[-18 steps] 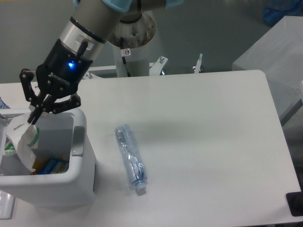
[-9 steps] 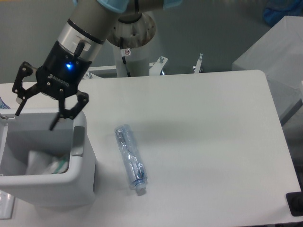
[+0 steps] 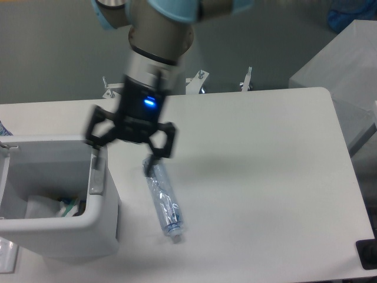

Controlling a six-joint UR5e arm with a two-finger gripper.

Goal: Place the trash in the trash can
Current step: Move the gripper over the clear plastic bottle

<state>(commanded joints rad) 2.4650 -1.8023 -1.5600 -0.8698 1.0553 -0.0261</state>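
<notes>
On my feed I see a white desk (image 3: 253,153) with rounded corners. Beyond its right edge sits a grey box (image 3: 339,71), with something blue (image 3: 347,15) behind it. Metal clamps (image 3: 247,79) stick up at the far edge. A black object (image 3: 366,254) sits at the lower right.

Dim, cool, even light; the moving tool (image 3: 131,141) is motion-blurred.

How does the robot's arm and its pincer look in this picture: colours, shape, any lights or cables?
The arm is a thick grey tube with light blue joint covers at the top. Below it comes a silver ring, then a black wrist body showing a small blue light. The pincer is black, with two angular linkage fingers. A thin dark cable runs down the wrist. The image is blurred, so no lettering is readable.
</notes>
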